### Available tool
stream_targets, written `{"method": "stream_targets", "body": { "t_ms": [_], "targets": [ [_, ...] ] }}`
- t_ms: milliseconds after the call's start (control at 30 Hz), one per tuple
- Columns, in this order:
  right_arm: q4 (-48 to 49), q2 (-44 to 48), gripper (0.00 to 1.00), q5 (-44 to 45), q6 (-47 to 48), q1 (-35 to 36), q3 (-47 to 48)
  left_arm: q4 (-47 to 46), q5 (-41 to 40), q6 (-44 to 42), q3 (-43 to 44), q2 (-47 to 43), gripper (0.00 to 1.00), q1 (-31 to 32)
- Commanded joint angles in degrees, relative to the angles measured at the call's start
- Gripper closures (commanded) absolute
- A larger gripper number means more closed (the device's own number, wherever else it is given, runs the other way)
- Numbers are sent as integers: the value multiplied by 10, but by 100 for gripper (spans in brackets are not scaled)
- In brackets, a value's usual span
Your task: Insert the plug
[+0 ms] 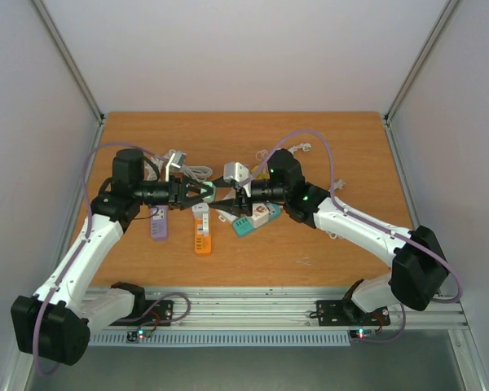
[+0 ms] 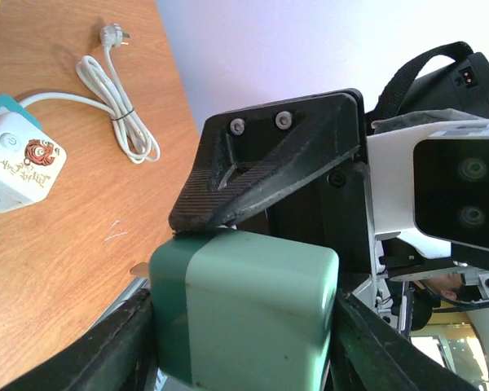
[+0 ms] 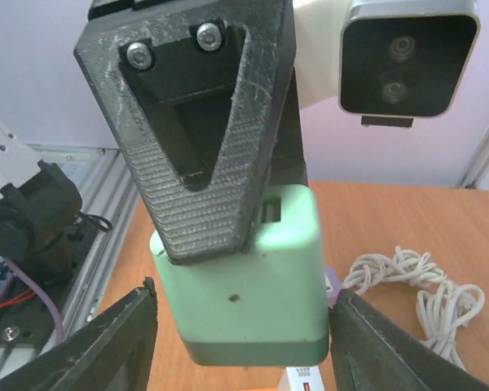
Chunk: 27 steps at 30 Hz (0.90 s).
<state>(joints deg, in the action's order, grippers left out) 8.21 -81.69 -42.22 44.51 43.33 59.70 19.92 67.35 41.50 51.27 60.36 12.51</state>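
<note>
Mint-green plug block (image 2: 261, 301), which I took to be the plug, hung in the air over the middle of the bench (image 1: 334, 138), caught where my two arms met nose to nose. The left gripper (image 2: 244, 342) was clamped on it, dark fingers pressed against both sides. The right gripper (image 3: 240, 334) straddled the same block from the opposite direction. I could not tell whether its jaws were biting or only bracketing it.

My worry was the handover. If the left let go before the right had a firm hold, the block would drop into the clutter below. If both squeezed while either arm moved, the block could twist, and a skewed plug would not line up with a socket. The overlapping fingers could also collide.

The bench was plain orange-brown wood. Near its middle lay a white socket cube (image 2: 16, 163) with a red emblem, an orange strip (image 1: 202, 236) and a purple one (image 1: 158, 221). A bundled white cable (image 2: 118, 114) lay toward the far edge. Pale walls (image 1: 244, 49) closed in three sides, and a metal rail (image 1: 244, 303) ran along the near edge.
</note>
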Motion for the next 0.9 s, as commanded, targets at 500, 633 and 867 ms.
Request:
{"method": "stream_targets", "body": {
  "t_ms": [500,633,867],
  "targets": [
    [-63,-28,69,33,46,4,51,55,-27,-29,29,11,19,1],
    [-130,-29,69,80,83,16,70,169,-173,-105,74,12,10,1],
    [-218,-51,69,193,143,53,114,268,-216,-189,102,35,18,1]
  ]
}}
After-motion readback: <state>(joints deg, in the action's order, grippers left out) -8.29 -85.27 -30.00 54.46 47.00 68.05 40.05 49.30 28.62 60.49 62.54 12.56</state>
